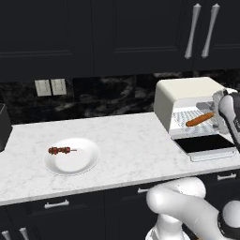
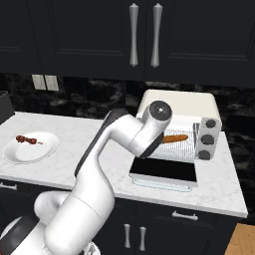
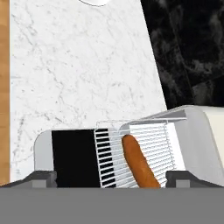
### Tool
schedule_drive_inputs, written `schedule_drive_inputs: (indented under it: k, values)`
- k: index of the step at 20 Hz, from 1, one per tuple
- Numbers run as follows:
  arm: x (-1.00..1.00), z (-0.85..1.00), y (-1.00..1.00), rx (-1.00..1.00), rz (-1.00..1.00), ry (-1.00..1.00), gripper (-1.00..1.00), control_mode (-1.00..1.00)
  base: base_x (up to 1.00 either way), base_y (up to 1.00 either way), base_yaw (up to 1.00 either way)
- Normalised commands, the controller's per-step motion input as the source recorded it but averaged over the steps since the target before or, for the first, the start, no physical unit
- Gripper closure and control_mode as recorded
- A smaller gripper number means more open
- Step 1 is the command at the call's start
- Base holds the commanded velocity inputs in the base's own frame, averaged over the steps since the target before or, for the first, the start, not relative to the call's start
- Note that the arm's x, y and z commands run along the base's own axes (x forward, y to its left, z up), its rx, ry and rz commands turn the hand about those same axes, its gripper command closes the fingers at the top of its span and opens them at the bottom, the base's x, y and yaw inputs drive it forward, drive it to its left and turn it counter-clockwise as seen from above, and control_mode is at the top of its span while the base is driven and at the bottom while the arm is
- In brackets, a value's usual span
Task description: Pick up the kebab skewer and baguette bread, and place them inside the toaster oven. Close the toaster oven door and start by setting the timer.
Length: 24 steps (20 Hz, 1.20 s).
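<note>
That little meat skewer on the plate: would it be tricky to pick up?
Probably somewhat. The kebab skewer is thin and lies flat on the white plate, leaving little to pinch. It looks light and stiff, so it may slide or roll if nudged. The meat chunks seem the better grip.

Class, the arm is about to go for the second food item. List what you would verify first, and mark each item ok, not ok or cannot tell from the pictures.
1. Baguette bread lies on the wire rack inside the toaster oven: ok.
2. Gripper is open and holds nothing: ok.
3. Kebab skewer rests on the white plate, nothing lying over it: ok.
4. Toaster oven door is folded down, leaving room for the skewer: ok.
5. Skewer already in the oven: not ok, it is on the plate.
6. Timer knobs position: cannot tell.
</note>
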Motion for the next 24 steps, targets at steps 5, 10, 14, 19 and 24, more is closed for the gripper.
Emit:
schedule_drive_inputs:
  k: [5,10,14,19,24]
  values:
    - [-0.55,0.06,1.00,0.00,-0.14,0.11,-1.00,-1.00,0.00,0.00,0.00]
    - [-0.21,0.04,1.00,0.00,-0.13,0.06,-1.00,-1.00,0.00,0.00,0.00]
    - [-0.05,0.14,1.00,0.00,-0.08,0.07,-1.00,-1.00,0.00,0.00,0.00]
    - [0.00,0.18,1.00,0.00,-0.06,0.07,-1.00,-1.00,0.00,0.00,0.00]
    - [0.00,0.09,1.00,0.00,-0.06,0.10,-1.00,-1.00,0.00,0.00,0.00]
